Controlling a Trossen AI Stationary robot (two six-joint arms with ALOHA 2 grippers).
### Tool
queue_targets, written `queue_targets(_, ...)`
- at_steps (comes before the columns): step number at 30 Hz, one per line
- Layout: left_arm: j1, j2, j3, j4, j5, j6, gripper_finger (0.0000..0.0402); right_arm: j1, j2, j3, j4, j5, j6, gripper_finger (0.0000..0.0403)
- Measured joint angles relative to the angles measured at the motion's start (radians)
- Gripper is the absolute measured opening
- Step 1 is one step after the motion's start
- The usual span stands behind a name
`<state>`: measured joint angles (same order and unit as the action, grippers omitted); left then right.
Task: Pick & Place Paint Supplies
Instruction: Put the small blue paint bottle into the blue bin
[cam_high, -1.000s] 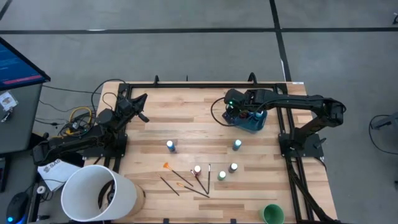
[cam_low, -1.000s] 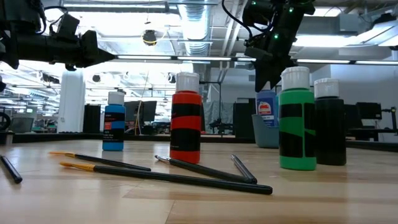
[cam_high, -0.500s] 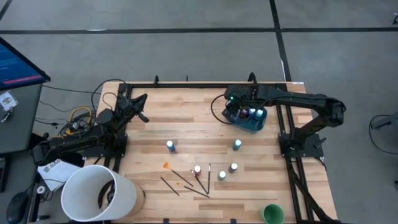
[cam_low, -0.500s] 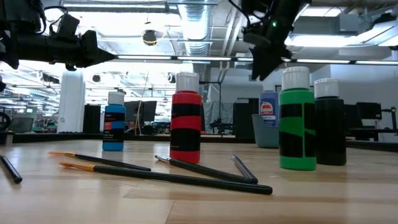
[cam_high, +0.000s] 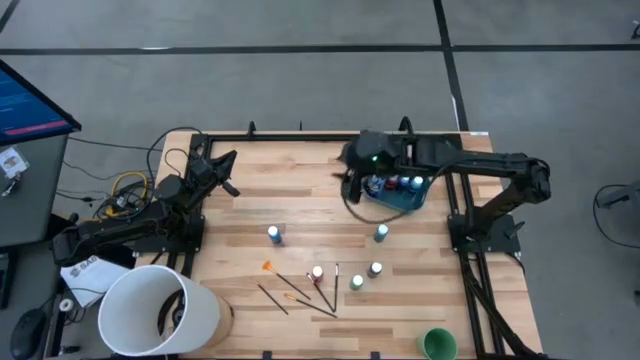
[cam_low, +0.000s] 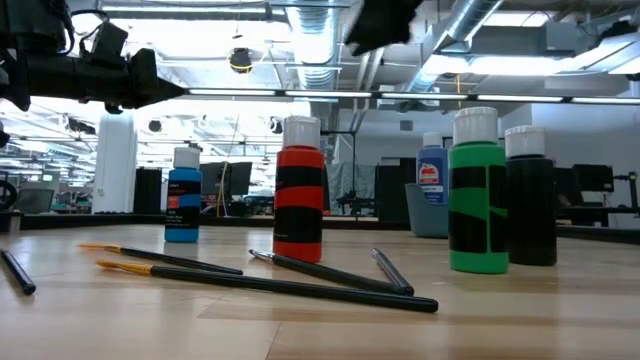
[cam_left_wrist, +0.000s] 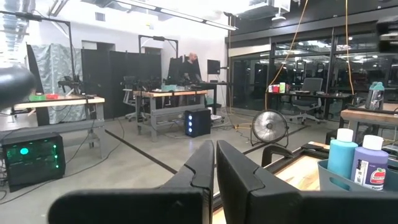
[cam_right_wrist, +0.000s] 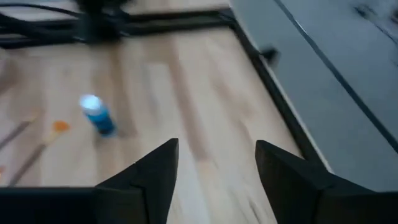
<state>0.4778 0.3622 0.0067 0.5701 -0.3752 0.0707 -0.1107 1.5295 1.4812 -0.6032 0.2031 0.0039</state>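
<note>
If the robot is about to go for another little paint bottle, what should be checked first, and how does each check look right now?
1. Right gripper open and empty: ok.
2. Teal tub upright with room for more bottles: ok, several bottles stand inside.
3. Nearest loose blue bottle upright: ok.
4. Space around that bottle free for the fingers: ok, nothing touches it.
5. Left gripper out of the way: ok, at the table's far left corner.
6. Brushes clear of the bottles: cannot tell, they lie close to the red bottle.

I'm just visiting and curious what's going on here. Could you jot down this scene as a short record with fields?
Right gripper: open, empty, raised beside the teal tub
Left gripper: shut, parked at the table's far left
In tub: several paint bottles
Loose on table: five bottles, several brushes
Nearby: white bucket
</note>
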Motion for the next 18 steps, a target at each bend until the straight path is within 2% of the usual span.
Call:
queue_targets(7, 0.000, 0.000, 0.000, 0.000, 0.000, 0.000, 0.0008, 0.052, 0.147, -0.001, 0.235, -0.056, -0.070, 0.0256)
queue_targets(15, 0.000, 0.000, 0.000, 0.000, 0.001, 0.000, 0.0008, 0.060, 0.344, 0.004, 0.594, -0.279, -0.085, 0.0260)
queue_targets(18, 0.000, 0.000, 0.000, 0.000, 0.002, 0.000, 0.0008, 0.063, 0.427, 0.055, 0.635, -0.314, -0.085, 0.0260)
